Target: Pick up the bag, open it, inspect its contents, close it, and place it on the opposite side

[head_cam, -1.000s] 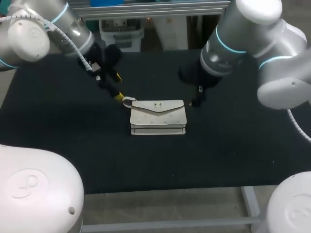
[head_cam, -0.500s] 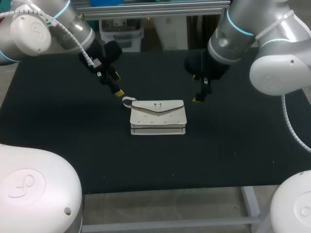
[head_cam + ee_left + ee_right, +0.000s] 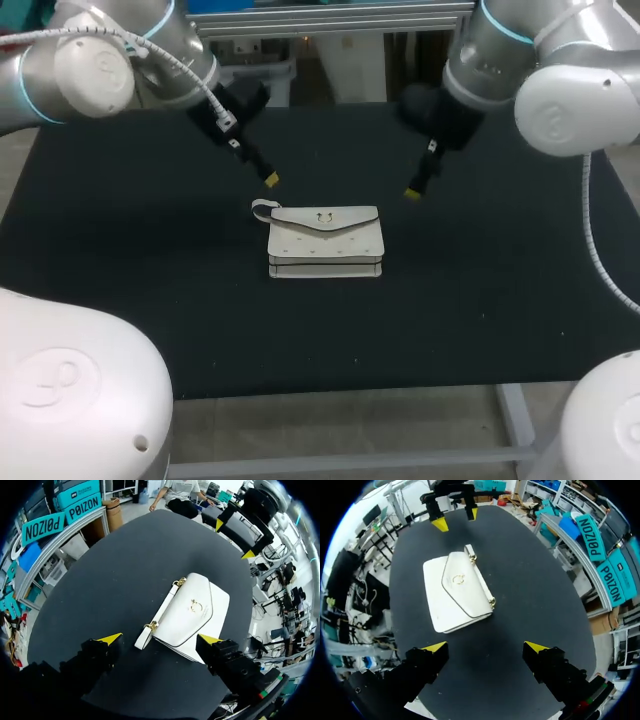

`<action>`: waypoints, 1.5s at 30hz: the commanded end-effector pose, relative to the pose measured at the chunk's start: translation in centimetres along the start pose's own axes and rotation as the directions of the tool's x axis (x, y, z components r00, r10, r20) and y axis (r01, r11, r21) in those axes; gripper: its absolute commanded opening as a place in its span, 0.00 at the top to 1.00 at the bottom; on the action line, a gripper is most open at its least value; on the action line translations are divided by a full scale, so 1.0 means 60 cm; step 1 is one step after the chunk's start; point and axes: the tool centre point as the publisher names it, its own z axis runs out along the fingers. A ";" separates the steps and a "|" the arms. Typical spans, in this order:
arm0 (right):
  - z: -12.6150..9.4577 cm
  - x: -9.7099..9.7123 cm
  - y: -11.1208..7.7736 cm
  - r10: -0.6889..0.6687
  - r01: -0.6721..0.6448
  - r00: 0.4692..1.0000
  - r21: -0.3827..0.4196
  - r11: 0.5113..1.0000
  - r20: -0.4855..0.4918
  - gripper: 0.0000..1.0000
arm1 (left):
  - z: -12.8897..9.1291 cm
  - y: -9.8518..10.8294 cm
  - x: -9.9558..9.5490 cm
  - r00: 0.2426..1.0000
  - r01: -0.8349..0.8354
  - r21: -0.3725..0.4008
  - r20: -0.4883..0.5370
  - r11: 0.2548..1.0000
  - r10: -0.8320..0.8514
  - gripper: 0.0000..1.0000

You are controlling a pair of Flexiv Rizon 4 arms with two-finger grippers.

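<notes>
Overhead, the white bag [image 3: 325, 242] lay flat on the black table [image 3: 120, 290] with its flap [image 3: 325, 219] shut, so nothing inside it showed. The left gripper [image 3: 270, 180] hung clear of the bag's strap end, and the right gripper [image 3: 411, 193] hung clear of the opposite far corner. From this view I could not tell how either pair of fingers stood.

In the left wrist view, the left gripper [image 3: 160, 639] had its 2 fingers wide apart and held nothing. The bag [image 3: 192, 615] lay just ahead of them, the strap [image 3: 162, 611] end nearest the gap between the tips. Beyond the bag, the right gripper [image 3: 234, 539] showed its tips apart.

In the right wrist view, the right gripper [image 3: 485, 646] was likewise spread and empty. The bag [image 3: 452, 597] lay ahead of its fingers, a gold clasp [image 3: 457, 579] on the closed flap. The left gripper [image 3: 456, 520] sat past the bag's far edge, tips apart.
</notes>
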 end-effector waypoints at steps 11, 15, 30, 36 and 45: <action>-0.007 -0.014 -0.019 0.371 -0.374 0.924 -0.014 0.927 -0.095 0.00 | -0.001 0.000 -0.028 0.724 0.689 -0.050 0.106 0.723 -0.682 0.00; -0.007 -0.014 -0.019 0.371 -0.374 0.924 -0.014 0.927 -0.095 0.00 | -0.001 0.000 -0.028 0.724 0.689 -0.050 0.106 0.723 -0.682 0.00; 0.010 0.038 -0.012 0.720 -0.730 0.680 -0.037 0.683 -0.138 0.00 | 0.035 0.021 -0.007 0.211 0.969 -0.116 -0.078 0.219 -0.974 0.00; 0.014 0.048 -0.017 0.774 -0.792 0.605 -0.046 0.608 -0.185 0.00 | 0.038 0.036 -0.001 0.143 0.975 -0.147 -0.170 0.168 -0.975 0.00; 0.025 0.058 -0.014 0.780 -0.814 0.572 -0.059 0.578 -0.253 0.00 | 0.060 0.030 0.005 0.178 0.979 -0.080 -0.102 0.186 -0.979 0.00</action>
